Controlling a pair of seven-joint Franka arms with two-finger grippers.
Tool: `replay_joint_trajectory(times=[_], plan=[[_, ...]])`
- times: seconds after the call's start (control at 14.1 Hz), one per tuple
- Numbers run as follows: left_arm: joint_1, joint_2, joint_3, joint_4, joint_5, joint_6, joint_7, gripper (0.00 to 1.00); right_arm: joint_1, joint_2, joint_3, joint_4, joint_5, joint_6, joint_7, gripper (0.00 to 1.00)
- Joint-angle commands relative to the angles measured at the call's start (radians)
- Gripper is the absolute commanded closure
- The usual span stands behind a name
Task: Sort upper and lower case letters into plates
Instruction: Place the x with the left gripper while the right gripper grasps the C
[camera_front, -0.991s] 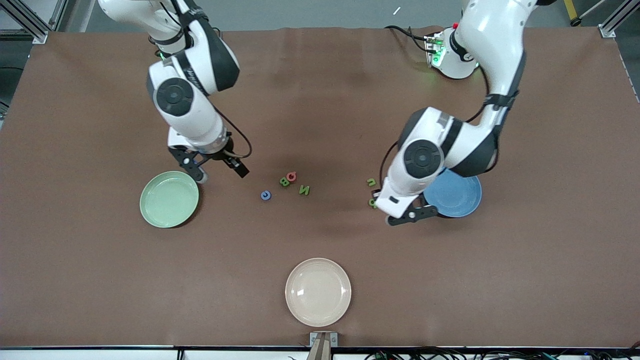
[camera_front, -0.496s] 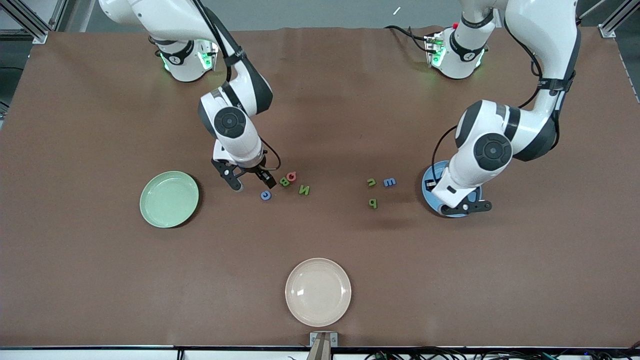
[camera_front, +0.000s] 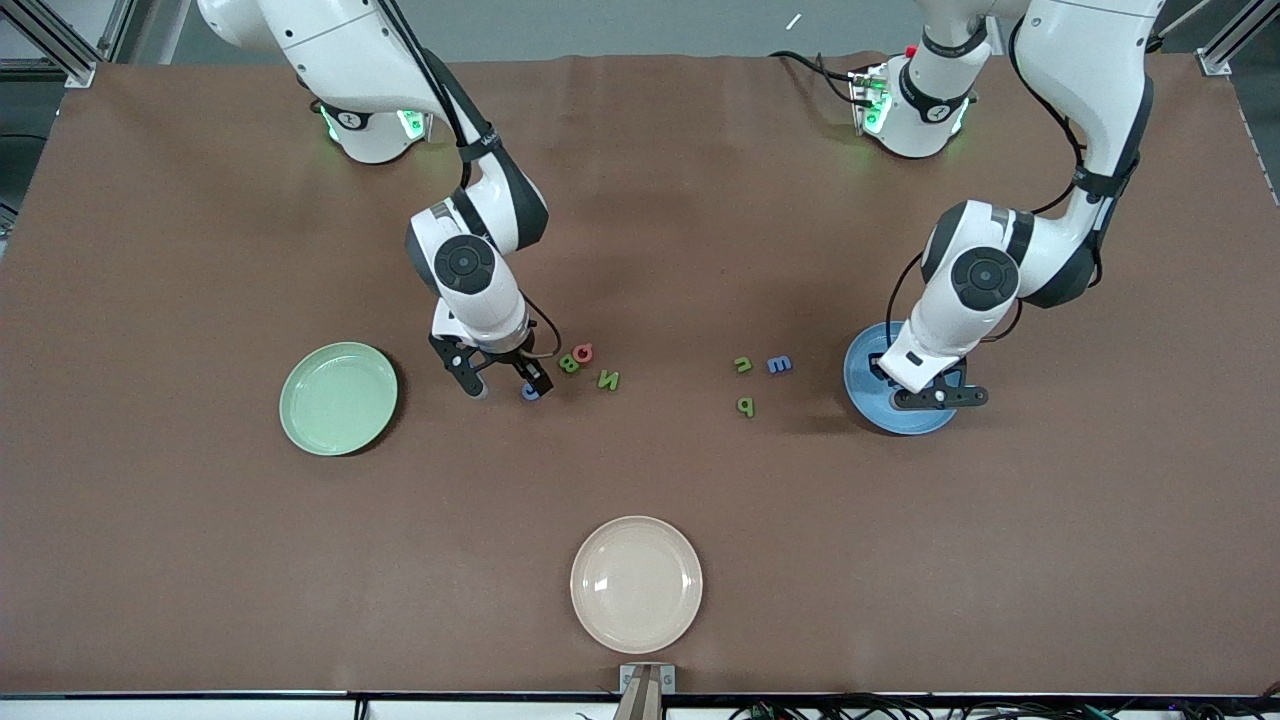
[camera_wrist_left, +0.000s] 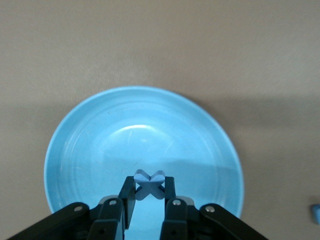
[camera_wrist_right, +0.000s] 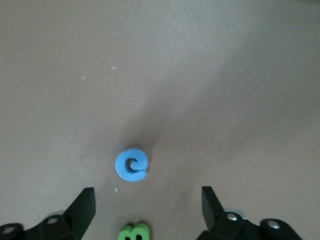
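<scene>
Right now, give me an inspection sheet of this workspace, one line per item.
Surface: brown table, flat.
Job's things: blue C, green B, red Q and green N lie together; hooked green letter, blue m and green p lie near the blue plate; mint plate holds nothing.
Clutter: cream plate, nearest the front camera.
Grippers: left gripper shut on the blue x above the blue plate; right gripper open over the C.
Cables: black leads along both arms.
Surroundings: metal frame at the corners.
</scene>
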Motion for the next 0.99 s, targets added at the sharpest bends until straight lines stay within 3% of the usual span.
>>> replay_joint_trajectory(times=[0.0,0.5,0.71,0.78,0.92], plan=[[0.020,0.000,-0.010,-0.060,0.032,0.062,0.007,0.85,-0.034,0.052,0.003,0.049,-0.005,0.010,0.016,0.12],[0.034,0.032,-0.012,-0.069,0.032,0.081,0.007,0.76,-0.043,0.124,0.005,0.117,0.011,0.007,0.020,0.26],[0.034,0.023,-0.013,-0.063,0.032,0.079,0.007,0.09,-0.040,0.140,0.005,0.131,0.018,0.007,0.051,0.29],[0.031,0.017,-0.015,-0.054,0.032,0.071,0.002,0.01,-0.040,0.140,0.007,0.131,0.021,0.007,0.054,0.30],[0.032,0.005,-0.047,-0.008,0.027,-0.005,-0.004,0.01,-0.036,0.140,0.007,0.131,0.028,0.006,0.056,0.36]])
